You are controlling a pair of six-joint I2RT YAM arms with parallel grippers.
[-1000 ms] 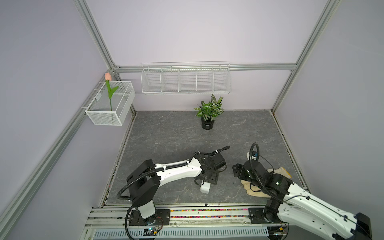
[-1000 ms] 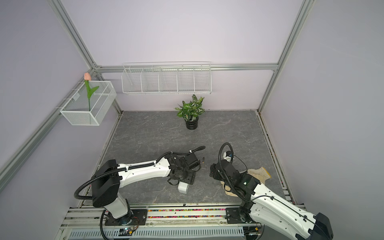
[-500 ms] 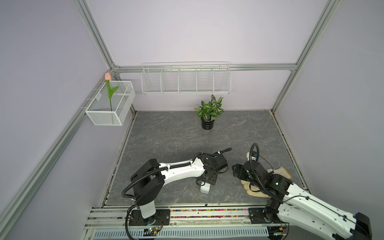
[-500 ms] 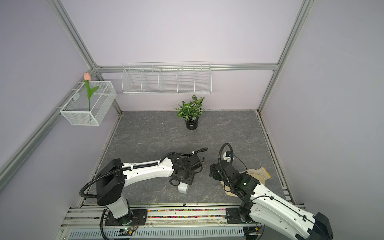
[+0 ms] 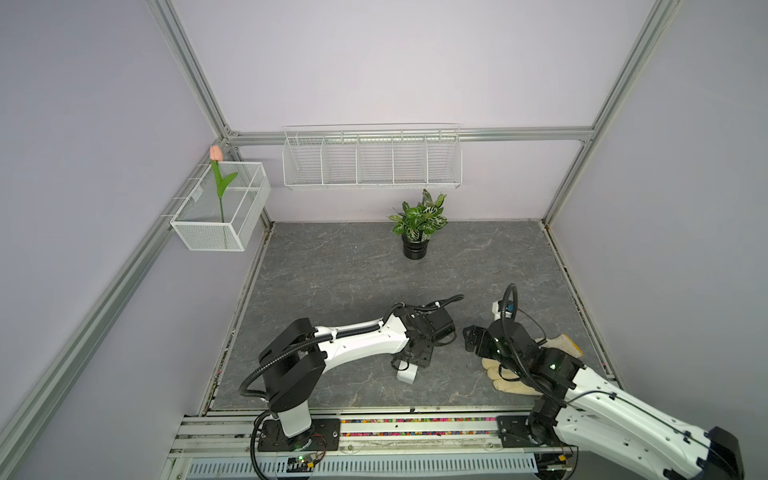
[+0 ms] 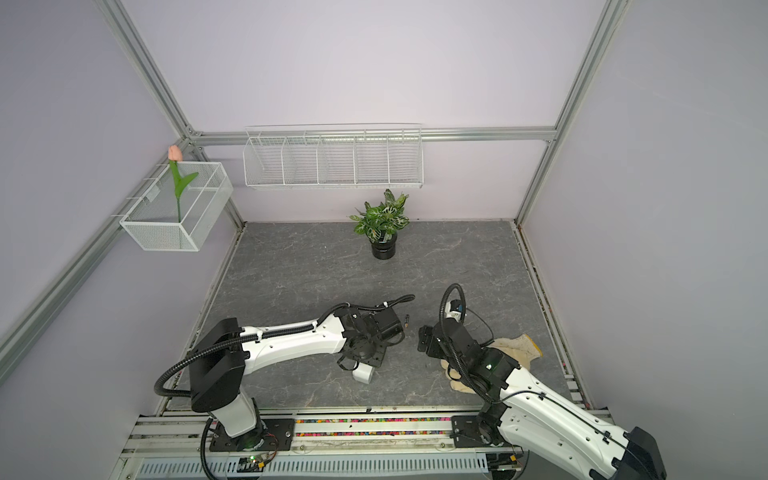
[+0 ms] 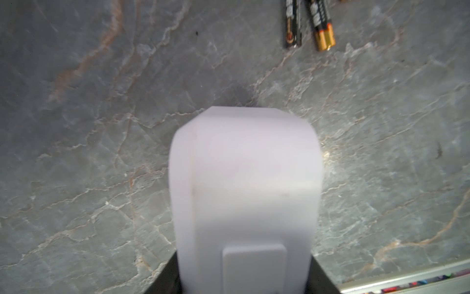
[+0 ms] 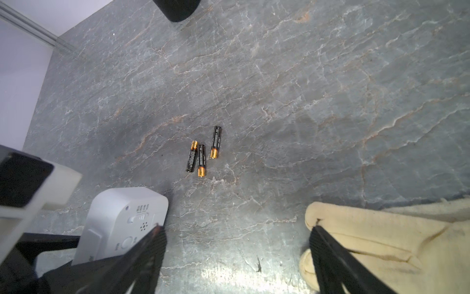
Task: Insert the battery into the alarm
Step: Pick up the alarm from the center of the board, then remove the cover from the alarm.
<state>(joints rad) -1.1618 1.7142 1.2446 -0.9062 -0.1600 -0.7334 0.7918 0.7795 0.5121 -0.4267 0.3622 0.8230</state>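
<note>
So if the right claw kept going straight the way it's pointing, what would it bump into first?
Probably the table, close to the three batteries. The right claw is open and aimed down between the alarm and the glove; depth is hard to judge, so it might touch a battery first.

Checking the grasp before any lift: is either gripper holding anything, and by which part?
The left gripper straddles the alarm across two opposite sides; whether it grips yet cannot be told. The right gripper is open, empty.
</note>
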